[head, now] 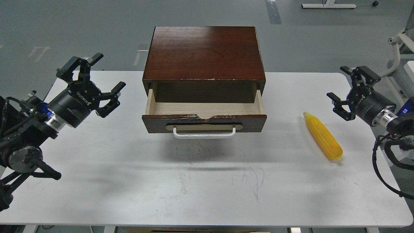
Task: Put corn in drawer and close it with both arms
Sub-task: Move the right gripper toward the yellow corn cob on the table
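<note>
The left claw (91,77) hung spread and empty at 9 o'clock, above the white tabletop (97,181) and well apart from the cabinet (204,51). At 12 o'clock the drawer (203,108) stood pulled out, its pale inside bare, its white handle (204,133) facing 6 o'clock. The front edge was chipped; a cob dropped against that lip could likely bounce out. A push from one side only would probably skew the drawer or slide the whole cabinet toward 12 o'clock.

The corn (322,136) lay flat at 3 o'clock, pointed end toward 11 o'clock, well apart from the drawer. Its round, tapered body could roll or slip from a pinch near the tip.

The right claw (353,93) hovered spread and empty, near the corn. Nothing stood between corn and drawer.
</note>
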